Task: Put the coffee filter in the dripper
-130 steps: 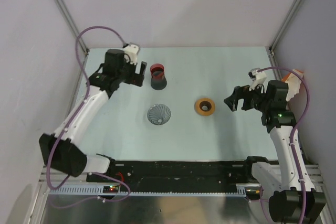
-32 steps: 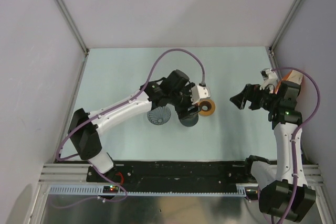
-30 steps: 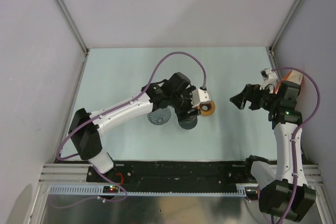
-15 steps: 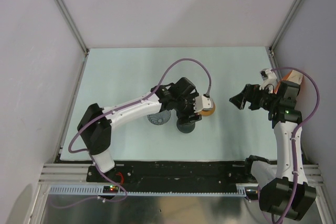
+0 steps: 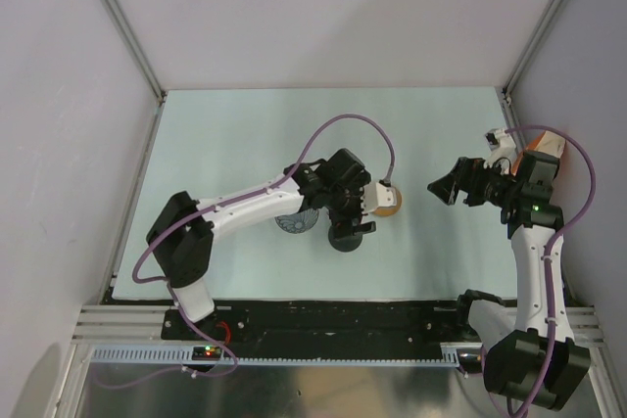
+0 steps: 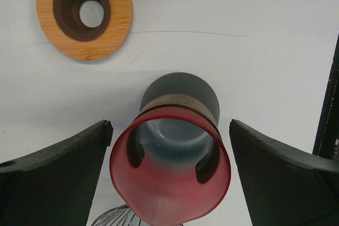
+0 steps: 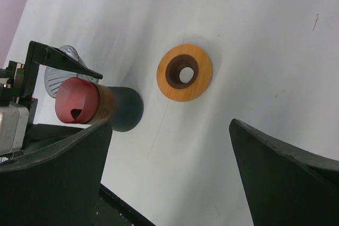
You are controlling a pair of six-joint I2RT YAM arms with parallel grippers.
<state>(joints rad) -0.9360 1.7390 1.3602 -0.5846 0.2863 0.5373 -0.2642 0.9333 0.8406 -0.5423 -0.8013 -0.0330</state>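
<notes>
The coffee filter is in the orange pack by the right wall. The dripper (image 5: 290, 225), clear grey and ribbed, sits on the table half hidden under my left arm; a sliver of it shows at the bottom of the left wrist view (image 6: 112, 218). My left gripper (image 5: 357, 207) (image 6: 170, 126) is open, its jaws standing either side of a dark cup with a red rim (image 6: 172, 173) (image 5: 345, 239) with a gap on each side. My right gripper (image 5: 437, 186) (image 7: 170, 125) hangs open and empty at the right, above bare table.
An orange ring with a dark centre (image 5: 388, 202) (image 6: 85, 13) (image 7: 185, 72) lies just right of the cup (image 7: 100, 104). The dripper (image 7: 52, 81) sits just left of the cup. A black rail (image 5: 343, 315) runs along the near edge. Walls enclose the pale table (image 5: 225, 139).
My left arm carried the red-rimmed cup a little nearer the front edge, then its jaws spread off the cup. The right arm has moved only slightly.
</notes>
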